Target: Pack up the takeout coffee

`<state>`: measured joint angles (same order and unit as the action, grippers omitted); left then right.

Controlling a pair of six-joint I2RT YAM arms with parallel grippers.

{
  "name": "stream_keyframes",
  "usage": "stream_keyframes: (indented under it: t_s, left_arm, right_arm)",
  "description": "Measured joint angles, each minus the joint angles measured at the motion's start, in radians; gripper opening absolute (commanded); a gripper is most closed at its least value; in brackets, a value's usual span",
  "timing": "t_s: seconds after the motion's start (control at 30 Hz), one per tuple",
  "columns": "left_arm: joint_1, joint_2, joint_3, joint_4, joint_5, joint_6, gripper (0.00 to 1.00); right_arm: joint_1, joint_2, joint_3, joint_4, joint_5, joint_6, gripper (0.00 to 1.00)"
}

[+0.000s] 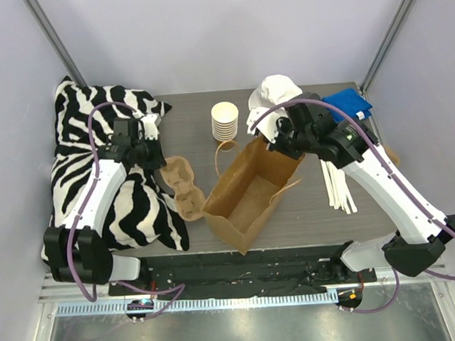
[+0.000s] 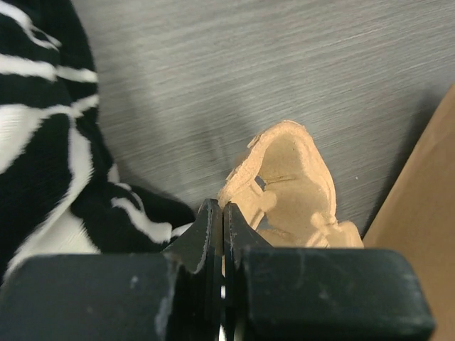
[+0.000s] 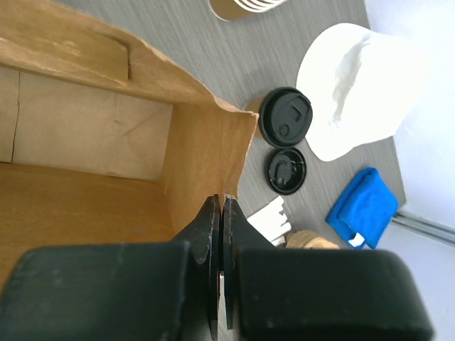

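The light was bright and even and came from above. The paper bag [image 1: 251, 188] threw only a soft shadow on the table [image 1: 189, 118]. The white cap [image 3: 359, 89] was washed out. The left gripper [image 2: 222, 210], close to the lens, looked a little soft.

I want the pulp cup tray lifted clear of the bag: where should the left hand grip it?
Pinch the tray by the thin upright rim at its far end, coming down from above with the left hand. It lies flat, cups up, and the zebra cloth and paper bag crowd its long sides.
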<state>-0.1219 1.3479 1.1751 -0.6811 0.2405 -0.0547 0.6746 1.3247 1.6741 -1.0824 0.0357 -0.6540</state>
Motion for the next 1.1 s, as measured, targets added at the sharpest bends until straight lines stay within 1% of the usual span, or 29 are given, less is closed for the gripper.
stream_keyframes:
  t_s: [0.13,0.23,0.27,0.3,0.37,0.4,0.5,0.57,0.63,0.7,0.83,0.93,0.97,1.1]
  left_arm:
    - [0.047,0.05,-0.065,0.078,0.073,-0.031,0.0]
    - [0.064,0.093,-0.097,0.121,0.102,-0.047,0.0]
    - [0.066,0.106,-0.105,0.133,0.107,-0.047,0.04]
    - [0.066,0.121,-0.11,0.142,0.111,-0.044,0.18]
    - [0.067,0.141,-0.109,0.148,0.111,-0.032,0.36]
    - [0.068,0.153,-0.106,0.145,0.11,-0.019,0.5]
    - [0.069,0.192,-0.067,0.107,0.108,0.031,0.66]
    - [0.07,0.225,-0.019,0.063,0.103,0.074,0.72]
    - [0.071,0.261,0.047,0.009,0.096,0.126,0.84]
    - [0.071,0.275,0.074,-0.018,0.095,0.165,0.92]
    - [0.071,0.317,0.156,-0.113,0.095,0.277,0.92]
    - [0.071,0.344,0.202,-0.174,0.093,0.349,0.85]
    - [0.071,0.357,0.22,-0.195,0.094,0.372,0.79]
    - [0.071,0.41,0.277,-0.254,0.1,0.443,0.72]
  right_arm:
    - [-0.001,0.027,0.009,0.006,-0.028,0.003,0.01]
    - [-0.001,0.04,0.014,0.005,-0.046,0.005,0.01]
    - [-0.001,0.042,0.017,0.004,-0.051,0.005,0.01]
    - [-0.001,0.044,0.021,0.005,-0.057,0.005,0.01]
    - [-0.001,0.048,0.029,0.003,-0.064,0.005,0.01]
    - [-0.001,0.051,0.035,0.002,-0.066,0.005,0.01]
    - [-0.001,0.057,0.044,0.003,-0.073,0.005,0.01]
    - [-0.001,0.058,0.044,0.002,-0.076,0.005,0.01]
    - [-0.001,0.059,0.045,0.002,-0.079,0.005,0.01]
    - [-0.001,0.062,0.045,0.002,-0.08,0.005,0.01]
    - [-0.001,0.066,0.045,0.002,-0.082,0.005,0.01]
    - [-0.001,0.07,0.045,0.002,-0.082,0.005,0.01]
    - [-0.001,0.072,0.045,0.002,-0.083,0.005,0.01]
    - [-0.001,0.085,0.056,-0.003,-0.083,0.005,0.01]
